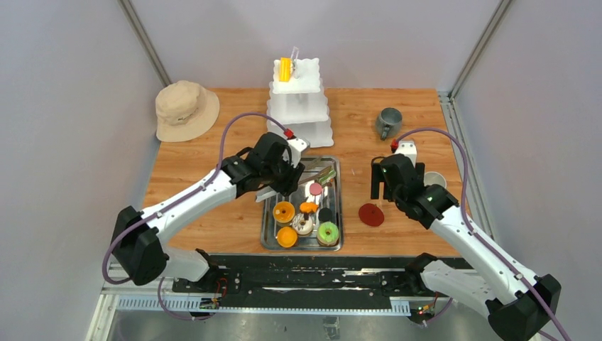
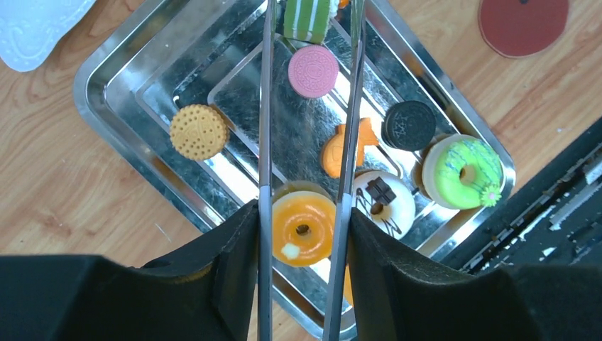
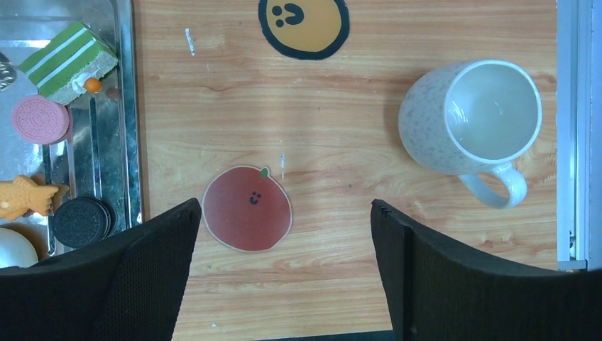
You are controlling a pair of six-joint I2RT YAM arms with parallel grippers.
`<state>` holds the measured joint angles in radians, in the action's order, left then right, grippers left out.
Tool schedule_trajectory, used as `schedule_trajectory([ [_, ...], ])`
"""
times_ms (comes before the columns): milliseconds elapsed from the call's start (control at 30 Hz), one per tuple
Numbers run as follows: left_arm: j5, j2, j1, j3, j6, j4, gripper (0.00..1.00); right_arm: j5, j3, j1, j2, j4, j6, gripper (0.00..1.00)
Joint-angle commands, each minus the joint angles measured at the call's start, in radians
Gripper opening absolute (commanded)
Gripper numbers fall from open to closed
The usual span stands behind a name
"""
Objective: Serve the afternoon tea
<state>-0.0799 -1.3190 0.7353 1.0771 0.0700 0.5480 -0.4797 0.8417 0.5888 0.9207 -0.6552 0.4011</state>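
Observation:
My left gripper (image 1: 282, 170) (image 2: 304, 213) is shut on metal tongs (image 2: 265, 128) that reach over the steel tray (image 1: 268, 231); their tips run out of view next to a green striped cake (image 2: 307, 15). Between the tong arms lie a pink cookie (image 2: 313, 71), an orange fish pastry (image 2: 332, 153) and an orange donut (image 2: 304, 229). A yellow cookie (image 2: 199, 131), black cookie (image 2: 408, 125), white donut (image 2: 387, 202) and green donut (image 2: 461, 172) lie around them. My right gripper (image 1: 387, 186) (image 3: 284, 206) is open and empty beside a red coaster (image 3: 247, 208). A white mug (image 3: 468, 117) stands to its right.
A white tiered stand (image 1: 302, 106) at the back holds a yellow pastry (image 1: 285, 69) on top. A grey mug (image 1: 388, 122) lies back right. A beige hat (image 1: 184, 109) sits back left. A yellow smiley coaster (image 3: 304, 25) lies beyond the red one.

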Motion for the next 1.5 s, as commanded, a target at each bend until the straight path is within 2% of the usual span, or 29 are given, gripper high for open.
schedule_trajectory([
  [0, 0.017, -0.041, 0.004, 0.036, -0.040, -0.069, 0.49, -0.030, 0.000, 0.006, -0.009, -0.022, 0.016, 0.88],
  [467, -0.017, -0.122, 0.004, 0.026, -0.060, -0.076, 0.55, -0.028, 0.004, 0.005, 0.025, -0.014, 0.005, 0.89],
  [933, -0.001, -0.190, 0.005, 0.018, -0.071, -0.107, 0.55, -0.019, -0.010, 0.005, 0.016, -0.014, 0.013, 0.88],
  [1067, 0.003, -0.207, 0.004, 0.022, -0.072, -0.111, 0.52, -0.016, -0.011, 0.005, 0.015, -0.014, 0.016, 0.88],
  [1267, 0.009, -0.217, 0.004, 0.032, -0.080, -0.088, 0.37, -0.016, -0.015, 0.006, 0.010, -0.015, 0.017, 0.88],
  [1467, 0.040, -0.177, 0.004, 0.069, -0.094, -0.015, 0.30, -0.016, -0.015, 0.006, 0.009, -0.014, 0.018, 0.89],
])
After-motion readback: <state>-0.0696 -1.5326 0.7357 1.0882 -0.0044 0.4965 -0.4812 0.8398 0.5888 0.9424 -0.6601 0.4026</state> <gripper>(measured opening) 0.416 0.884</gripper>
